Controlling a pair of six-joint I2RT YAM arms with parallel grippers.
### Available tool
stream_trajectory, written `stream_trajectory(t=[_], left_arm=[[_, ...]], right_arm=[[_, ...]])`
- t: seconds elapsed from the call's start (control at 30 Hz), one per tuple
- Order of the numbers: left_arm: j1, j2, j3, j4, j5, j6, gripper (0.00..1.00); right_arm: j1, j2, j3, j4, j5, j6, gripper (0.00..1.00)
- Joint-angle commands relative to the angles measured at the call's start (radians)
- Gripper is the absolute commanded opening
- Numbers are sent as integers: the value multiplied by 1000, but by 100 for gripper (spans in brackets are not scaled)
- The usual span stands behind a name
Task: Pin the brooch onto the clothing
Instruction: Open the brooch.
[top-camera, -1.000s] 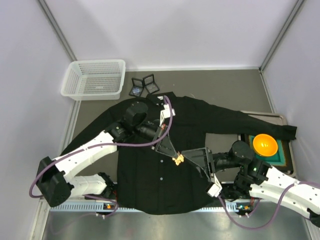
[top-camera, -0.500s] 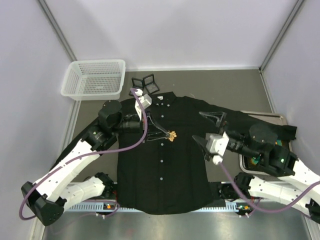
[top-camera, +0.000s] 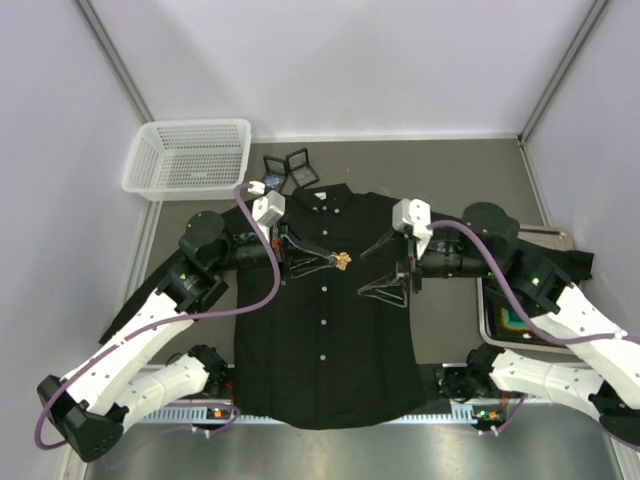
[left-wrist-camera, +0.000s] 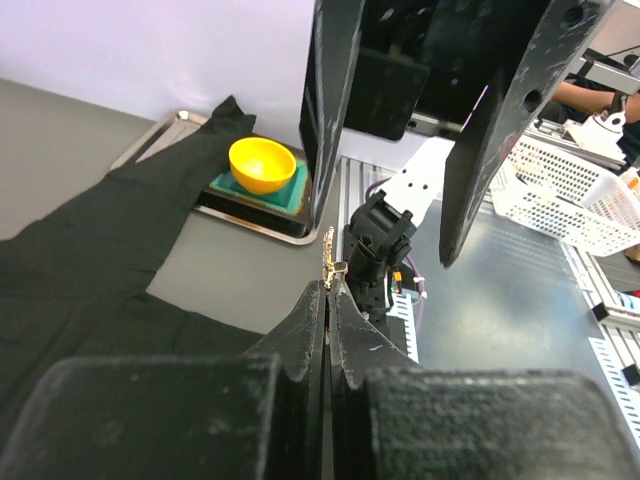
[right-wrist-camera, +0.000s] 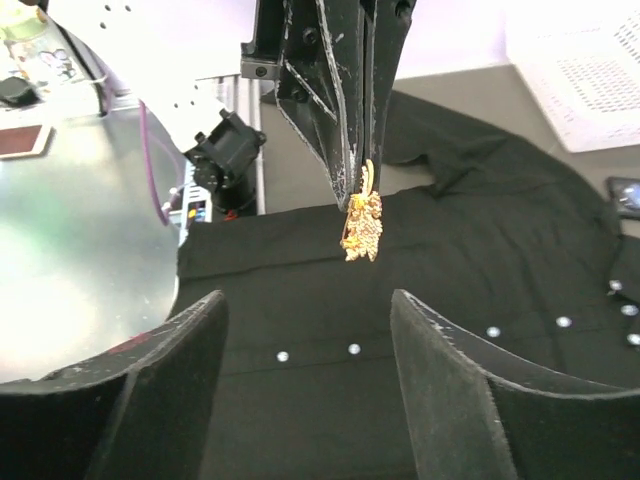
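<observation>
The black button-up shirt (top-camera: 325, 330) lies flat on the table, collar at the far side. My left gripper (top-camera: 335, 262) is shut on a small gold brooch (top-camera: 343, 261) and holds it above the shirt's upper chest, just right of the button row. The brooch also shows in the right wrist view (right-wrist-camera: 361, 225), hanging from the left fingertips (right-wrist-camera: 345, 190), and edge-on in the left wrist view (left-wrist-camera: 329, 262). My right gripper (top-camera: 385, 268) is open and empty, facing the brooch from the right, a short way off. The shirt also shows in the right wrist view (right-wrist-camera: 450, 300).
A white basket (top-camera: 188, 157) stands at the back left. Two small dark cases (top-camera: 288, 168) lie behind the collar. A tray (top-camera: 520, 325) with a green mat sits at the right under the right arm; a yellow bowl (left-wrist-camera: 262, 165) rests on it.
My left gripper has carried the brooch up the shirt from the middle to the upper chest. My right arm has swung up and toward the far side, its open gripper now facing the brooch.
</observation>
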Motion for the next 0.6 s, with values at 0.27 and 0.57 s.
stream_trajectory(t=[0.27, 0.57], left_arm=[[-1, -5, -19, 208, 38, -40, 0], [-1, -3, -23, 228, 33, -71, 0]], right_arm=[[-15, 79, 27, 238, -93, 232, 55], [-15, 106, 27, 258, -77, 292, 40]])
